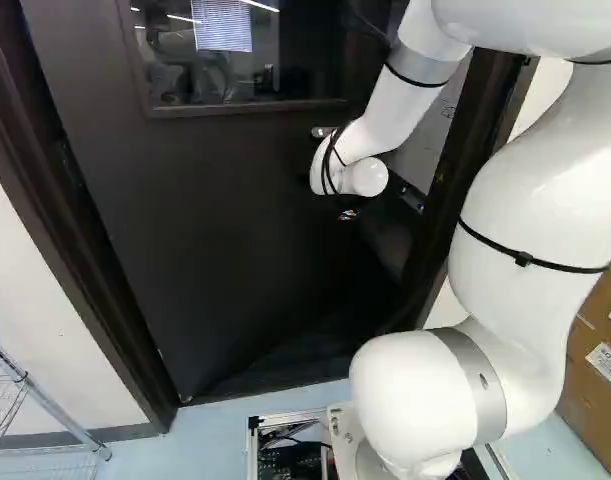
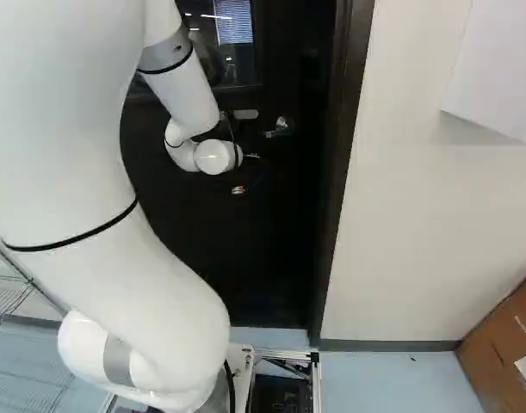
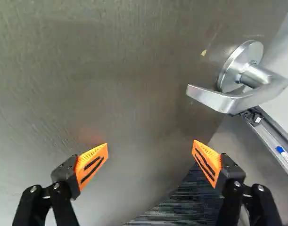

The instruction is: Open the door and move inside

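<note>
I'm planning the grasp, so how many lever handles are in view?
1. The lever handle is on the door, near its edge, ahead of the gripper and off to one side. Any on the door's far side would be hidden.

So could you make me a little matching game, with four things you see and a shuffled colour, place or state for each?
1. Handle
2. Gripper
3. Box
4. Rack

A. Brown, at the right of the right base view
B. At the left of the left base view
C. Silver, on the door
D. Open, holding nothing

Pairs: 1-C, 2-D, 3-A, 4-B
</note>
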